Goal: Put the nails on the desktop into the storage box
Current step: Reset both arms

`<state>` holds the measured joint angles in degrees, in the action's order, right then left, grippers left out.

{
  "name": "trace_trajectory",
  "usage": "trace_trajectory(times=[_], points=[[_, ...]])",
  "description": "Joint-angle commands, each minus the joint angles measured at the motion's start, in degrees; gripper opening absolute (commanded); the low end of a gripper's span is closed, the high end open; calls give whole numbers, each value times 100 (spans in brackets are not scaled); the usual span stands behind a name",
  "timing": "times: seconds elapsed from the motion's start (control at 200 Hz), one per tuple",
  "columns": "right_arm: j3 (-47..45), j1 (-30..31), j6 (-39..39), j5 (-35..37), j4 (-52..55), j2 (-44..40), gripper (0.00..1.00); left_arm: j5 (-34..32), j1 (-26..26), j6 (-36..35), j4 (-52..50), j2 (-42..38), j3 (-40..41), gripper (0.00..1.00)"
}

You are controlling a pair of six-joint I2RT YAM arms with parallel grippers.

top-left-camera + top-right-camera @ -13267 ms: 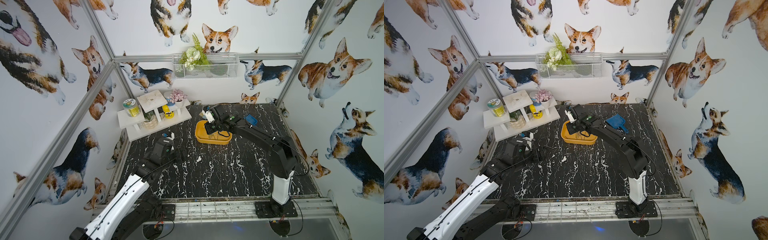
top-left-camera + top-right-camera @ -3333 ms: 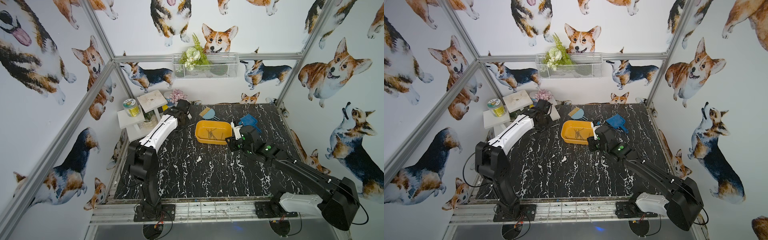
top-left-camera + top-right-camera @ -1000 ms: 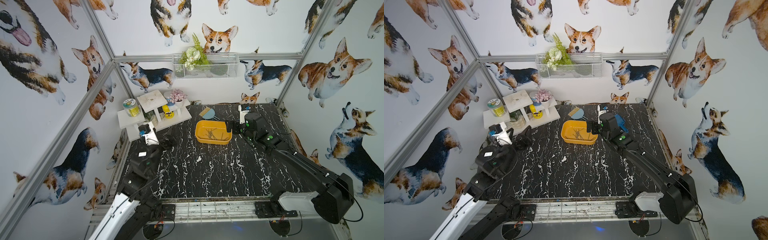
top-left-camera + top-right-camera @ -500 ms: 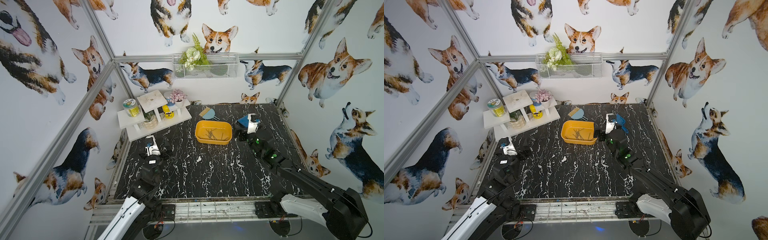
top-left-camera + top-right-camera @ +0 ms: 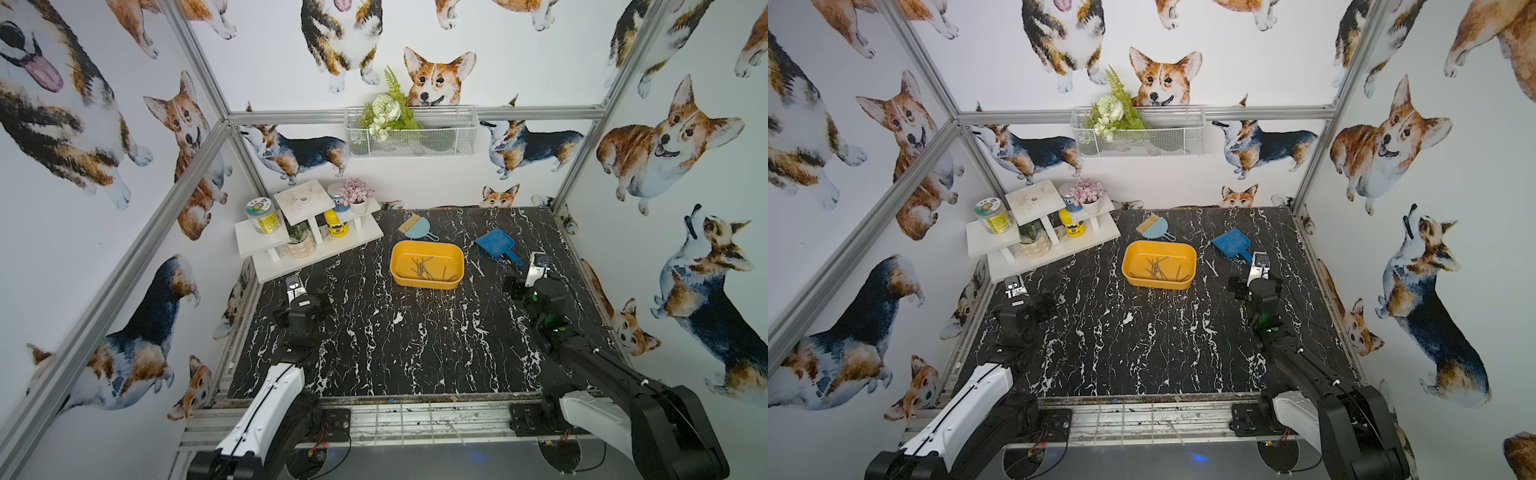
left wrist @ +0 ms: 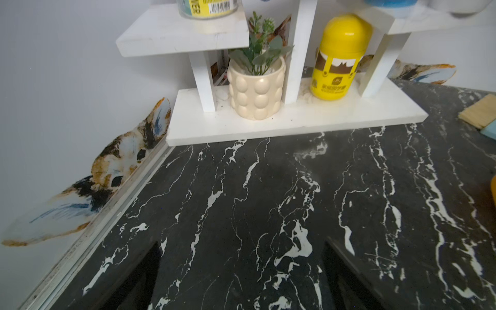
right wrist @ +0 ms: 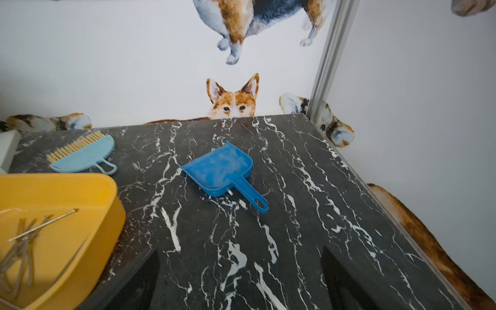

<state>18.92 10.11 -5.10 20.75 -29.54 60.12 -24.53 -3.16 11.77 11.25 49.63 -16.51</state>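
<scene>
The nails [image 5: 424, 268] lie in the storage box [image 5: 428, 283] on the desktop [image 5: 395, 340].
Left gripper [image 6: 241, 257] gapes empty, its wrist view missing the nails the right wrist view catches; right gripper [image 7: 241, 257], also released, has drawn back.

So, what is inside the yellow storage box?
Thin dark nails lie loose on the storage box floor, some crossing. Nothing else shows; its near wall hides a floor strip.

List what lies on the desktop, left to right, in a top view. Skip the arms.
white tiered shelf → storage box → blue dustpan. The brush lies behind the box and overlaps it sideways, so it is left out.
</scene>
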Motion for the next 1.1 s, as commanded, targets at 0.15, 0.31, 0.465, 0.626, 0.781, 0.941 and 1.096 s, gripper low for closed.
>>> trace_trajectory(times=[0.15,0.31,0.465,0.626,0.781,0.941,1.096], points=[[-693,-54,298,-76,-1935,736,100,630,234,-272,2181,926,374,100],[-640,-208,387,-437,-2598,1407,100,805,235,-469,3704,1818,560,100],[-752,-453,678,-823,-3329,1820,100,824,245,-599,4778,2570,519,100],[-1008,-859,334,-1267,-3971,2094,100,1016,247,-745,5637,3248,474,100],[-1118,-874,339,-1284,-4324,2251,100,1109,253,-792,6478,3825,624,100],[-1142,-877,343,-1267,-4404,2260,100,1146,246,-869,6553,4015,546,100],[-1129,-874,359,-1265,-4407,2301,100,1187,245,-839,6085,3989,325,100]])
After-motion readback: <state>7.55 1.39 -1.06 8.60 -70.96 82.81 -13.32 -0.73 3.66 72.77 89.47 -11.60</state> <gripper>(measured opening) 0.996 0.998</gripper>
